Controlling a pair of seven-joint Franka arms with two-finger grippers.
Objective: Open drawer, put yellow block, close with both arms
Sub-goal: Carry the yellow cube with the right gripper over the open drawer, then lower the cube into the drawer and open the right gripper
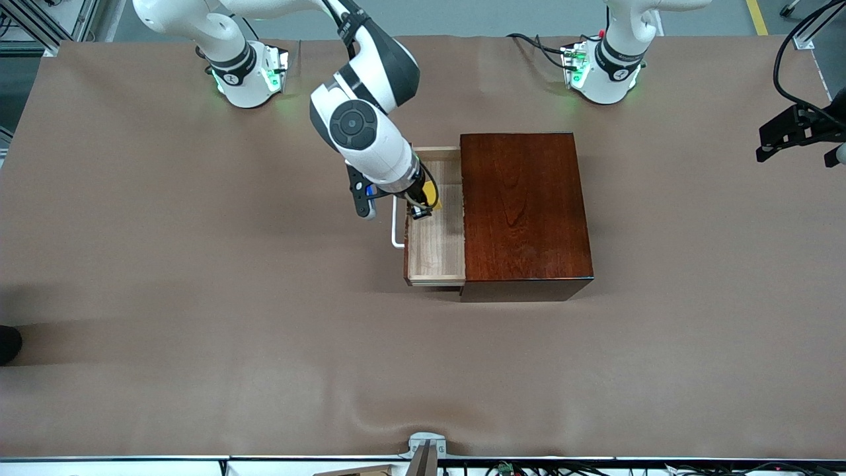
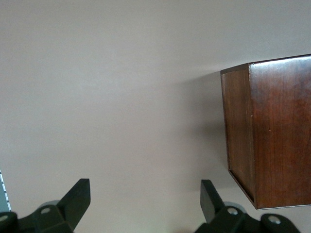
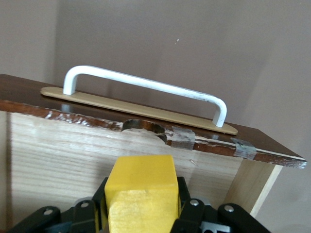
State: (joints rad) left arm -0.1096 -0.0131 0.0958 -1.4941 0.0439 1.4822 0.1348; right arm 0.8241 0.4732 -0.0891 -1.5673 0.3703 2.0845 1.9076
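The mahogany box (image 1: 522, 205) stands mid-table with the drawer (image 1: 436, 251) pulled out toward the right arm's end, its white handle (image 1: 396, 231) outermost. My right gripper (image 1: 423, 203) is over the open drawer tray, shut on the yellow block (image 1: 431, 194). In the right wrist view the yellow block (image 3: 141, 194) sits between the fingers (image 3: 187, 204), above the pale tray wood (image 3: 58, 155), with the handle (image 3: 146, 85) on the dark front. My left gripper (image 1: 796, 129) waits in the air at the left arm's end of the table, open and empty (image 2: 145, 194), with the box (image 2: 272, 131) in its view.
The brown table cover (image 1: 198, 297) surrounds the box. A metal clamp (image 1: 426, 449) sits at the table edge nearest the front camera. A dark object (image 1: 8, 344) shows at the right arm's end. Cables (image 1: 538, 46) lie by the left arm's base.
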